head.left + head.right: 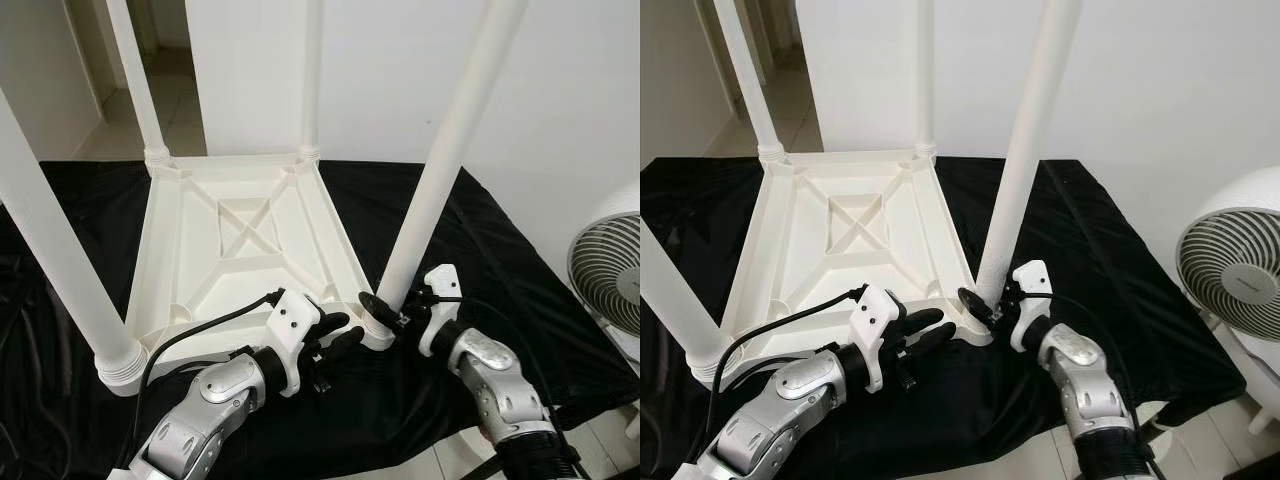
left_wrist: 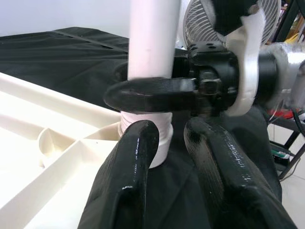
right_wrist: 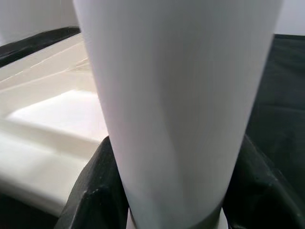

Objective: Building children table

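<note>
- Nearest to us, our right gripper (image 1: pixel 385 308) is clamped around the foot of the near right leg (image 1: pixel 440 170), just above its socket at the corner of the upturned white table top (image 1: pixel 240 245)
- Our left gripper (image 1: pixel 338 335) hovers over the black cloth (image 1: pixel 480 240) just beside that same corner, its fingers (image 2: pixel 128 176) slightly apart and holding nothing
- We judge the risk to be the leg seating crooked: it leans outward, and a twist off its axis could jam it or drag the top across the cloth
- The table lies underside up, white ribbed plastic with a crossed brace, and four tall legs stand at its corners
- A white fan (image 1: pixel 610 265) stands off to the right
</note>
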`<state>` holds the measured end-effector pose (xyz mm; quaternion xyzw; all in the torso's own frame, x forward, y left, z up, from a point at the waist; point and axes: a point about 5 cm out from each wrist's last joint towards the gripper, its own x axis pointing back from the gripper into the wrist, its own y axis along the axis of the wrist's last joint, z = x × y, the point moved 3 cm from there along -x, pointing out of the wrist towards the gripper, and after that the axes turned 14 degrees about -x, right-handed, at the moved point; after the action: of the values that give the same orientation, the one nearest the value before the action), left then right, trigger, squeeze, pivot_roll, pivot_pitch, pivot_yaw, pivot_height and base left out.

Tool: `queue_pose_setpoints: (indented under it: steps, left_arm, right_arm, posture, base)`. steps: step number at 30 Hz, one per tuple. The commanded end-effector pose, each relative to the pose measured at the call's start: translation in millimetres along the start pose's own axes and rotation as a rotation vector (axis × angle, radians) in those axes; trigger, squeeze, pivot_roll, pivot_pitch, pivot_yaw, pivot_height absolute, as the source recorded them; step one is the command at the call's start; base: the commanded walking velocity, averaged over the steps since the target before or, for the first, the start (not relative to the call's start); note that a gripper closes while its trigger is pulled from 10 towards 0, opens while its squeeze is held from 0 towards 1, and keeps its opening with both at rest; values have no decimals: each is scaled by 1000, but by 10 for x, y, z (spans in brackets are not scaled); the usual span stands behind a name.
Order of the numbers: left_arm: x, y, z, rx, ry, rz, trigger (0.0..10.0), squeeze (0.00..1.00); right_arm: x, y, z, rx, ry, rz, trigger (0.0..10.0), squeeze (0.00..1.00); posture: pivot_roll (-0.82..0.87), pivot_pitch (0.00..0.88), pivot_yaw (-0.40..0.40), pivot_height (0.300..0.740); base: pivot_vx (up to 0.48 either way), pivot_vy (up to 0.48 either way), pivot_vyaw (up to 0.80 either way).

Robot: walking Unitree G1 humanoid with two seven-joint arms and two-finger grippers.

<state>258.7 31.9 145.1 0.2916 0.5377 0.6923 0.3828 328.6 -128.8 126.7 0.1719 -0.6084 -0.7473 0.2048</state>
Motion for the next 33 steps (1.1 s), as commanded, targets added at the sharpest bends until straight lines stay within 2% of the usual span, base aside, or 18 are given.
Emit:
queue_pose_setpoints:
  steps: [1,3,4,6,8,9,11,12,13,20,21,29,30,31,32,33]
  left_arm:
    - [6,19,-53,-7,-61,-21,10000,0]
    - [10,20,-40,-1,-50,-22,10000,0]
    - [10,20,-40,-1,-50,-22,10000,0]
    - [12,21,-27,-2,-39,-21,10000,0]
    - [12,21,-27,-2,-39,-21,10000,0]
    - [14,20,-23,-1,-35,-20,10000,0]
    - [14,20,-23,-1,-35,-20,10000,0]
    - [21,18,-26,5,-36,-20,10000,0]
    - [30,15,-29,34,-37,-23,10000,1000]
    - [53,37,-60,62,-62,-37,10000,1000]
    - [48,19,-46,43,-53,-22,10000,0]
    - [35,-1,-13,9,-36,-4,10000,0]
    - [27,4,-12,7,-35,-6,10000,0]
    - [27,4,-12,7,-35,-6,10000,0]
    - [22,6,-11,7,-34,-7,10000,0]
    - [17,6,-10,4,-35,-7,10000,0]
  right_arm:
    - [37,-111,-96,-19,-95,40,10000,0]
    - [16,-154,-36,-52,-211,0,10000,0]
    - [16,-154,-36,-52,-211,0,10000,0]
    - [2,-168,-3,-76,-293,-34,10000,0]
    - [2,-168,-3,-76,-293,-34,10000,0]
    - [-3,-170,13,-85,-352,-59,10000,0]
    - [-3,-170,13,-85,-352,-59,10000,0]
    - [-4,-172,24,-108,-413,-82,10000,0]
    - [-21,-187,74,-122,-426,-86,10000,0]
    - [-40,-183,141,-130,-419,-92,10000,0]
    - [-32,-182,139,-134,-426,-92,10000,1000]
    - [-40,-151,175,-162,-418,-104,10000,1000]
    - [-63,-107,225,-160,-338,-105,10000,635]
    - [-63,-107,225,-160,-338,-105,10000,635]
    - [-75,-47,263,-159,-235,-102,10000,0]
    - [-73,19,255,-123,-144,-93,10000,0]
  posture:
    - [-6,0,-28,740]
    - [-3,0,-35,740]
    - [-3,0,-35,740]
    - [0,0,-37,740]
    - [0,0,-37,740]
    - [0,0,-37,740]
    - [0,0,-37,740]
    - [5,0,-39,740]
    - [5,0,-38,740]
    - [3,3,-37,740]
    - [5,9,-39,740]
    - [-2,19,-35,740]
    - [-3,18,-34,740]
    - [-3,18,-34,740]
    - [-7,19,-31,740]
    - [-12,17,-26,740]
  base:
    - [0,0,0]
    - [0,0,0]
    - [0,0,0]
    - [0,0,0]
    - [0,0,0]
    - [0,0,0]
    - [0,0,0]
    - [0,0,0]
    - [0,0,0]
    - [0,0,0]
    - [0,0,0]
    - [0,0,0]
    - [0,0,0]
    - [0,0,0]
    - [0,0,0]
    - [0,0,0]
